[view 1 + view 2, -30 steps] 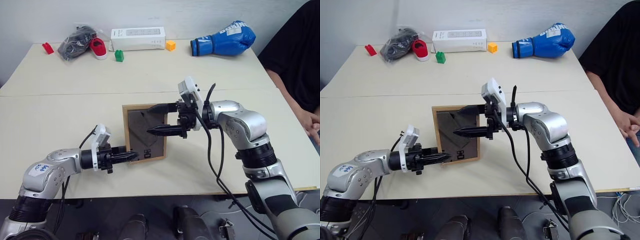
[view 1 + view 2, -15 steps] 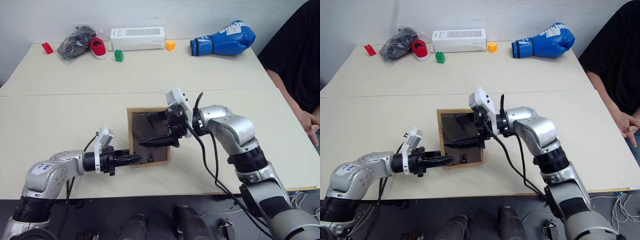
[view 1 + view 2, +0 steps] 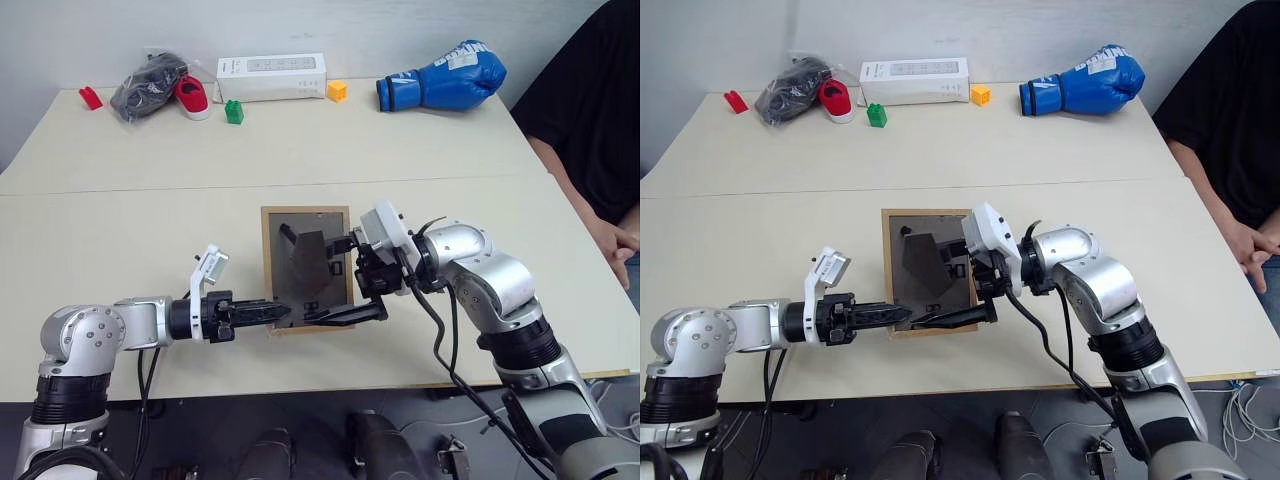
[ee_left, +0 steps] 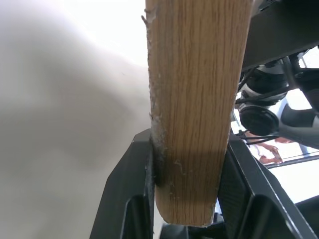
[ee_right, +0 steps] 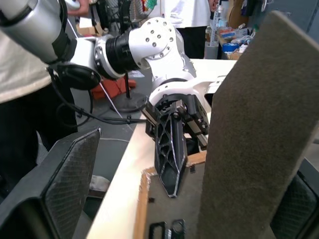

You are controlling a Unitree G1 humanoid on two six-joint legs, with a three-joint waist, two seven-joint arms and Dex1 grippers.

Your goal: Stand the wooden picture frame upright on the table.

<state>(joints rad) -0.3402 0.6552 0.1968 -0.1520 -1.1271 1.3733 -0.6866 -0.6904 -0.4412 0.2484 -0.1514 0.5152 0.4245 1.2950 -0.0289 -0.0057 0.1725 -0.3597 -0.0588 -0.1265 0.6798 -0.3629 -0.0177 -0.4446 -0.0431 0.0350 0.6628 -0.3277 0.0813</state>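
Light wood pinched between two black fingers is what the left wrist view gives: the left gripper (image 3: 262, 313) is closed on the rim of the wooden picture frame (image 3: 307, 268), one finger on each face of the rail near its end. From the head views that grip sits at the frame's near left corner, and the frame lies close to the front edge of the table (image 3: 130, 230), just on the near side of the seam, back side up, with the dark backing board and its easel stand (image 3: 308, 262) facing the camera. The stand is swung out from the board. Holding a corner rail this way probably serves to pin and tilt the frame while the other arm works on the leg.

The right gripper (image 3: 962, 282) has its jaws spread wide with nothing between them that it clamps. One finger reaches along the frame's near edge toward the left fingers, the other over the backing by the stand. In the right wrist view the grey board of the stand rises between its two padded fingers (image 5: 70, 174), which suggests it is straddling the stand to open it further.

The head views show the whole layout. The wrist views alone show how the wood sits against the pads.
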